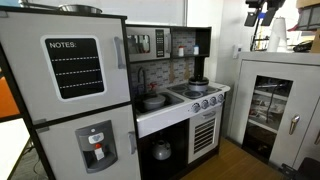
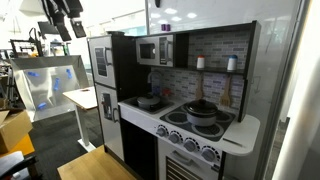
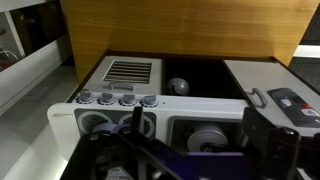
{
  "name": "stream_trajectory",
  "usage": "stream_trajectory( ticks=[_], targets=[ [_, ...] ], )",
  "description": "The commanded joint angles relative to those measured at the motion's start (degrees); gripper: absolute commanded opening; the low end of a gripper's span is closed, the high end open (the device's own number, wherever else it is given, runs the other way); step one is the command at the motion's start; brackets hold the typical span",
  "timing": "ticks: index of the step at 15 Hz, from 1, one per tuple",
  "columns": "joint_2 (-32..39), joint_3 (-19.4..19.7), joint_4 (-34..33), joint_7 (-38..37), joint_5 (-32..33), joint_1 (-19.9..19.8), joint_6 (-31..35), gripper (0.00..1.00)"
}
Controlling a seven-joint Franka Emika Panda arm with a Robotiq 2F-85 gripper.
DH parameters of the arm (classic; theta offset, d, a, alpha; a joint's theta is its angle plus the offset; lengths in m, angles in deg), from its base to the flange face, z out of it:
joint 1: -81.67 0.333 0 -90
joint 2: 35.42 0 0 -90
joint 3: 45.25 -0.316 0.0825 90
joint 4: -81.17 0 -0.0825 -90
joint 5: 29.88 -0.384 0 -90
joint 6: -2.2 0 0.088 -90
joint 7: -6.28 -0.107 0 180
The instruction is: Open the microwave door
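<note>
Lab room, toy kitchen [image 1: 170, 100]: microwave door [image 1: 143, 43] on the upper shelf, shut and untouched; gripper [image 2: 65, 25] high, well apart, jaws fully open; the approach and the whole opening appear outstanding.

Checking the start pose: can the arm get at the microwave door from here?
Probably yes: the microwave door faces open space, nothing in front; the gripper hangs well away, high up.

One microwave door [image 1: 141, 44]; two fridge doors [image 1: 22, 75]; one oven door [image 1: 204, 132]; four knobs [image 3: 103, 98]; one chalkboard [image 1: 75, 68].
</note>
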Motion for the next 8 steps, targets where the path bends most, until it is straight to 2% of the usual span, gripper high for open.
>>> stream_trajectory(
  ticks=[1, 8],
  targets=[
    [-0.2, -0.7, 0.6, -0.4, -1.0, 0.8, 0.4, 1.0],
    [0.0, -5.4, 4.9, -4.4, -5.4, 5.3, 4.8, 1.0]
  ],
)
